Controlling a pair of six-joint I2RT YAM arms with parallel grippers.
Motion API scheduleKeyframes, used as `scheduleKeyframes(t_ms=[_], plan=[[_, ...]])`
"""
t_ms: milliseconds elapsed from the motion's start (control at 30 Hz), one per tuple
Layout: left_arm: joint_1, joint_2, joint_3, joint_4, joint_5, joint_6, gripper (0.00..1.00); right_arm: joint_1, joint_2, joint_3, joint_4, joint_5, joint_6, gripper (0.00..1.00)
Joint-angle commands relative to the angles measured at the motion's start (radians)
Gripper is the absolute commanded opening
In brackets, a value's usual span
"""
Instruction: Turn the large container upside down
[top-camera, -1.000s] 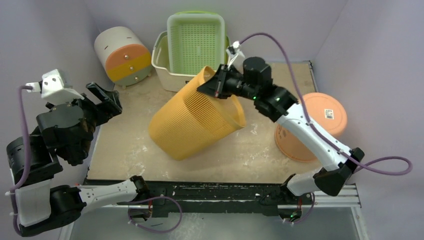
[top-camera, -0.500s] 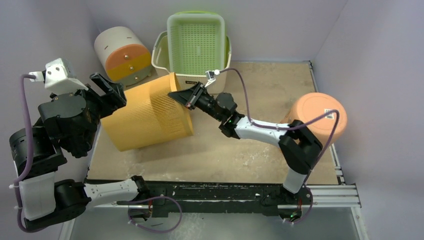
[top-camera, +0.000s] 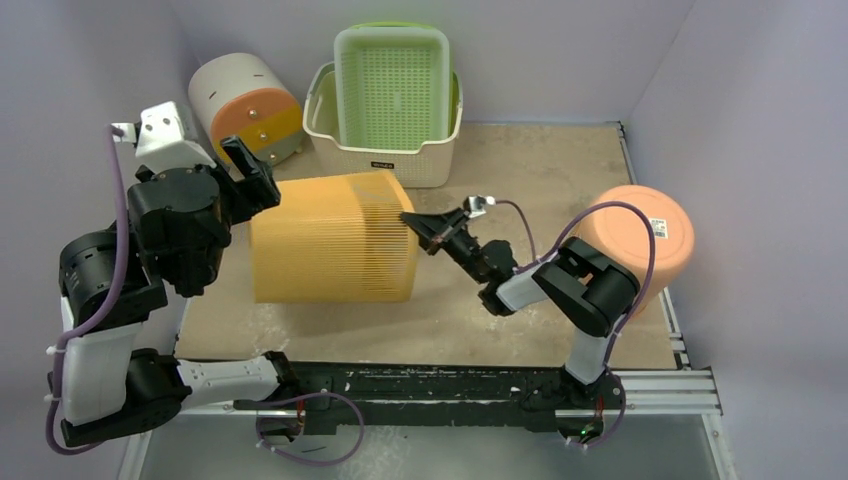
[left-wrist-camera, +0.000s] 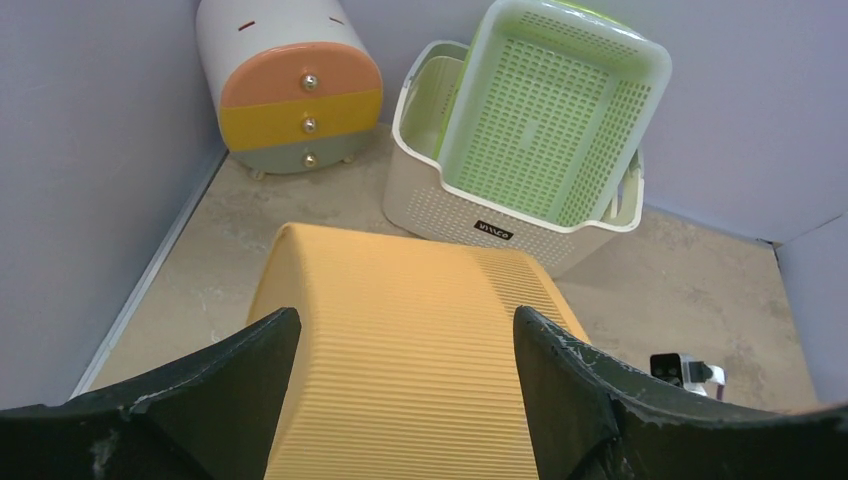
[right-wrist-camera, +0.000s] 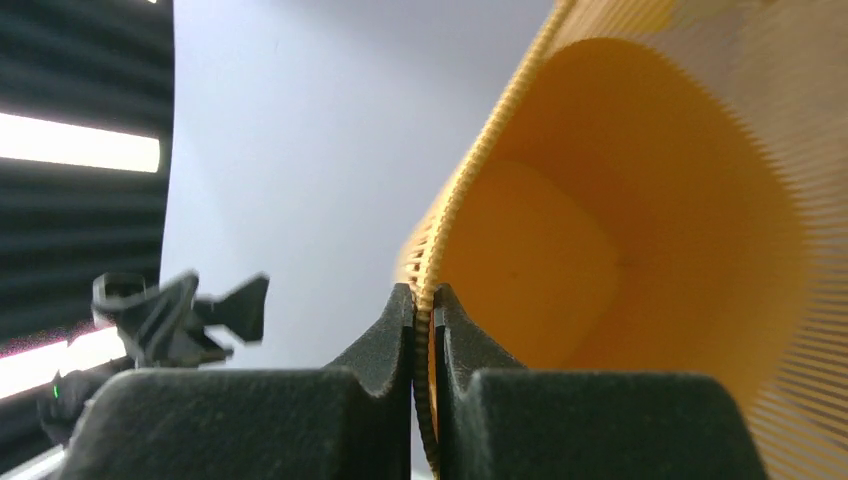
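The yellow ribbed container (top-camera: 330, 250) lies on its side, mouth facing right.

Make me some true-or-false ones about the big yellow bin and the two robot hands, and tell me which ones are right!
1. The yellow container lies on its side on the table. True.
2. The left gripper is squeezed shut on the yellow container. False: it is open, its fingers spread wide over the container's closed end.
3. The right gripper is shut on the container's rim. True.
4. The green basket sits flat on the table. False: it rests inside the white basket.
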Motion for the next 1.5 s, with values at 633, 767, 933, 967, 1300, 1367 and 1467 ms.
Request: scheduleKeyframes(t_ms=[633, 767, 933, 967, 1300, 1367, 1467], plan=[[0.006, 0.033, -0.097, 0.066, 0.036, 0.055, 0.77, -0.202, 0.214, -0.226, 0.326, -0.087, 0.072, 0.34], [0.005, 0.014, -0.148, 0.084, 0.058, 0.035, 0.77, -0.209, 0.195, -0.181, 0.221, -0.118, 0.012, 0.36], [0.005, -0.001, -0.177, 0.085, 0.069, 0.006, 0.77, -0.212, 0.155, -0.108, 0.062, -0.164, -0.062, 0.4], [0.005, -0.007, -0.185, 0.085, 0.069, -0.001, 0.77, -0.211, 0.142, -0.089, 0.008, -0.174, -0.088, 0.4], [0.006, -0.03, -0.312, 0.15, 0.113, -0.04, 0.77, -0.235, -0.007, 0.069, -0.598, -0.122, -0.341, 0.41], [0.005, -0.028, -0.316, 0.159, 0.115, -0.043, 0.77, -0.237, -0.044, 0.104, -0.73, -0.081, -0.397, 0.43], [0.005, -0.019, -0.316, 0.167, 0.114, -0.044, 0.77, -0.242, -0.094, 0.155, -0.898, -0.019, -0.47, 0.45]])
